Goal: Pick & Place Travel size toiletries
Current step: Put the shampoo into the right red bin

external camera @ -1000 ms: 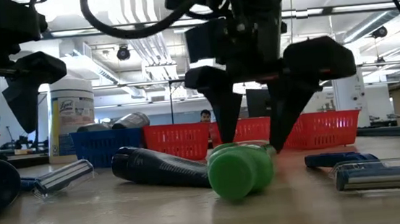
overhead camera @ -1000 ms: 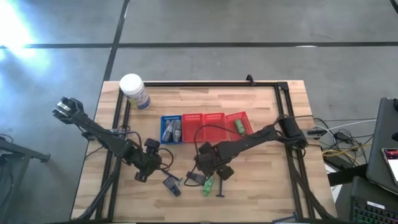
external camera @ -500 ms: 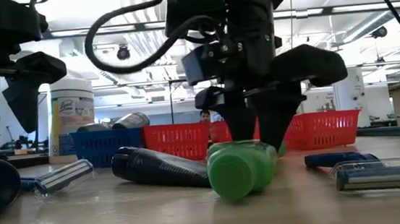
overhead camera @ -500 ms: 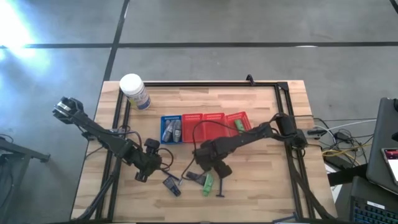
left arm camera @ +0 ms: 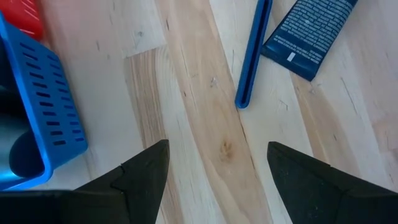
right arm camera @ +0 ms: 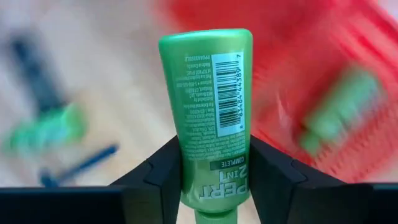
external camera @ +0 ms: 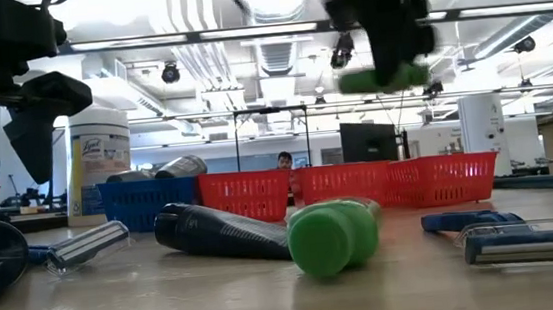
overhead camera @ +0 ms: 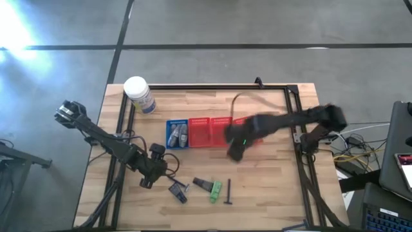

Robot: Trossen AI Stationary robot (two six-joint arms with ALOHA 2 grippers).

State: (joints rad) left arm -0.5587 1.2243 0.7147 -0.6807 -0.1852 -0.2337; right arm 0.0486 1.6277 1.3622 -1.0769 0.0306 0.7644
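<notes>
The right wrist view shows the right hand (right arm camera: 214, 171) gripping a green bottle (right arm camera: 211, 118).

Motion blurs the right gripper (overhead camera: 235, 149) and arm over the red baskets (overhead camera: 222, 131); the green bottle (right arm camera: 213, 118) cap is cut off.

green bottle (right arm camera: 211, 118) in right wrist view: label reads "pert", "2 in 1", "complete"; barcode digits "83484 44389". white-lidded jar (external camera: 101, 155): print unreadable.
</notes>
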